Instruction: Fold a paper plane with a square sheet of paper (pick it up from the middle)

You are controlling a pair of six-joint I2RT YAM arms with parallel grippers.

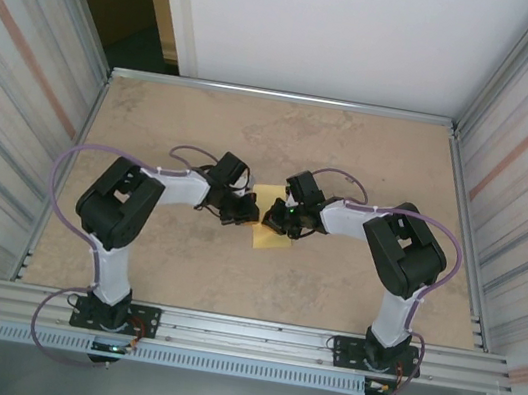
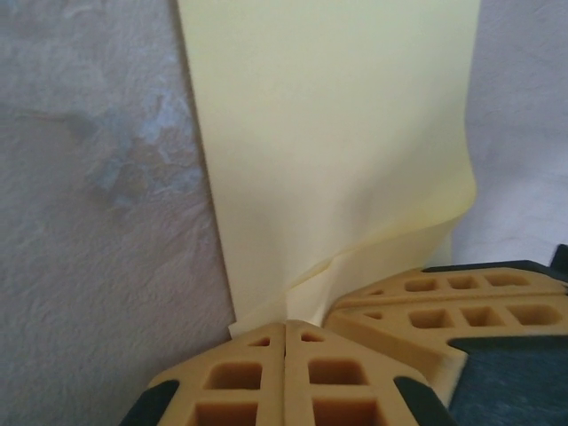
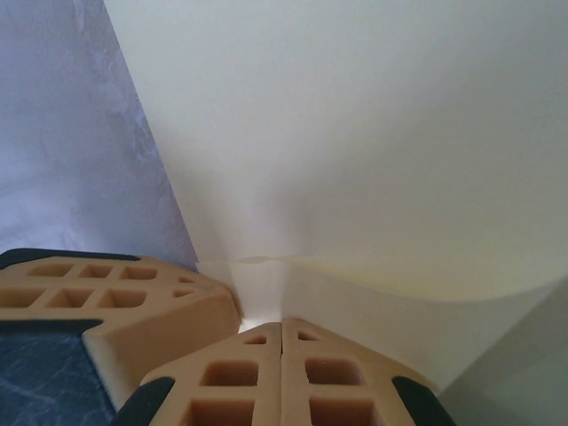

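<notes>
Left gripper [image 2: 284, 333] and right gripper [image 3: 282, 330]: jaws pressed together, tips just beside each other. Each looks to pinch the middle of the square sheet of paper [image 2: 337, 133]. The sheet lies mid-way btwn the arms, w/ its middle raised a bit. It's v. light, thin & floppy and prob. wrinkles or rips easy, so hold it soft, near the middle. The counter [image 1: 371, 165] is flat, tan, blotchy. Far off: ribbed metal side walls [image 1: 22, 66], white back wall [image 1: 353, 30].
</notes>
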